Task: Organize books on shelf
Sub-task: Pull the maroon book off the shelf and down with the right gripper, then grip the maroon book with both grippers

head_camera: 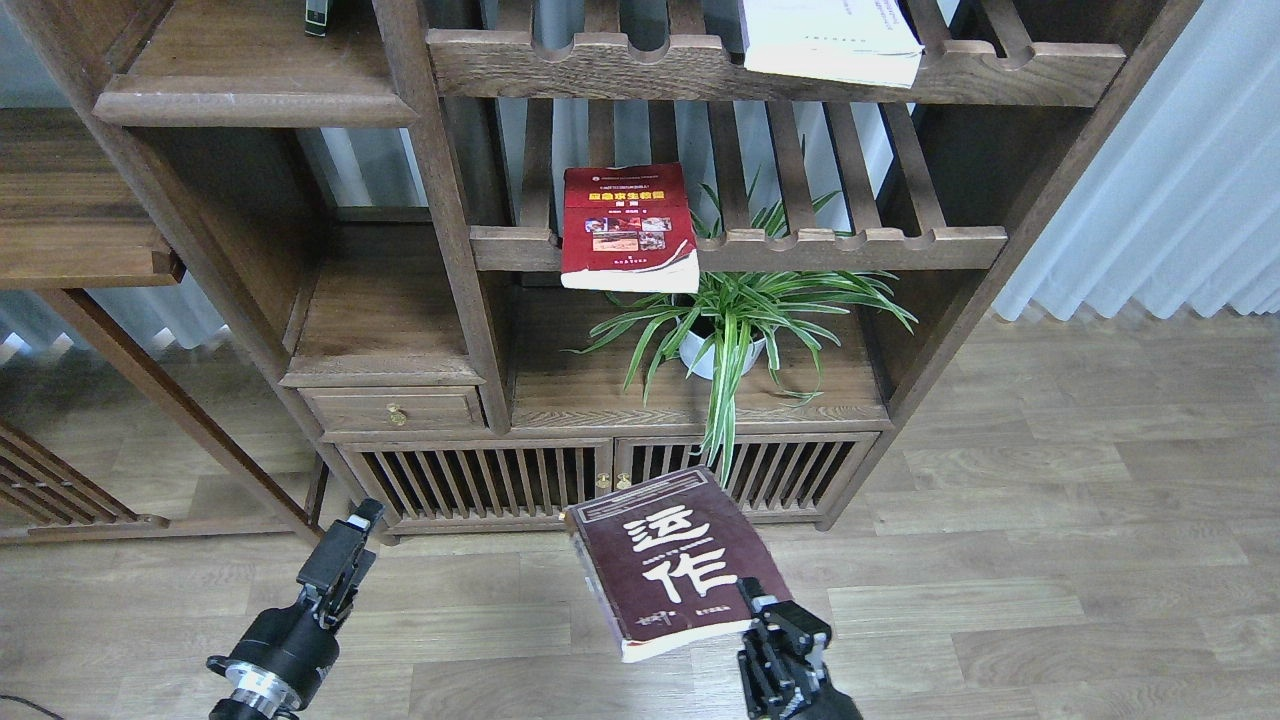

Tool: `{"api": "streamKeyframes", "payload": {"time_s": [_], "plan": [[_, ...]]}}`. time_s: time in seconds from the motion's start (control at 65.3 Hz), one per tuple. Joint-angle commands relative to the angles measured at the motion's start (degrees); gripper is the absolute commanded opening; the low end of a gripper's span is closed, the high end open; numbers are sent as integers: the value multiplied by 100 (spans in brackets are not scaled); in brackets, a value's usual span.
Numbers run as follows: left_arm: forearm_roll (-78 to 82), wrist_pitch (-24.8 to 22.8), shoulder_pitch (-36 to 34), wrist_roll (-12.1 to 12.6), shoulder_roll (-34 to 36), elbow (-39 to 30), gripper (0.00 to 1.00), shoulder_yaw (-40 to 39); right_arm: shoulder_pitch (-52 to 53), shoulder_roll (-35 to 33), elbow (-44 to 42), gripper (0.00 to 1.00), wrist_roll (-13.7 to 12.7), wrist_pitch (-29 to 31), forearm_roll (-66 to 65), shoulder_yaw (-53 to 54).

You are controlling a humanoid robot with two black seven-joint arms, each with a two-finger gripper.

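My right gripper (752, 600) is shut on the near right corner of the dark maroon book (668, 560) with large white characters and holds it flat in the air in front of the wooden unit. The red book (627, 228) lies on the middle slatted rack, overhanging its front rail. The white book (830, 40) lies on the top slatted rack. The solid shelf board (250, 100) with a moulded front edge is at the upper left. My left gripper (362, 520) is low at the left, empty, its fingers too dark to tell apart.
A potted spider plant (735, 320) stands on the lower board under the red book. A small drawer (395, 410) and slatted cabinet doors (600, 475) are below. A second wooden unit (70, 240) stands at the left. A white curtain (1170, 180) hangs at the right.
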Motion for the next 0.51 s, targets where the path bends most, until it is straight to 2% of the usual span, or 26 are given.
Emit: {"api": "streamKeyframes", "payload": {"time_s": [0.0,0.214,0.49], "plan": [[-160,0,3,-23,24,-65,100,397,9,134,-26,3,-22,-2,-53,-143],[-160,0,3,-49,-143,-65,99,670,-44,195,-44,3,-74,-2,-89,-486],[-160,0,11,-93,-231,-29,90,1162,-132,266,-53,3,-154,-2,-185,-662]]}}
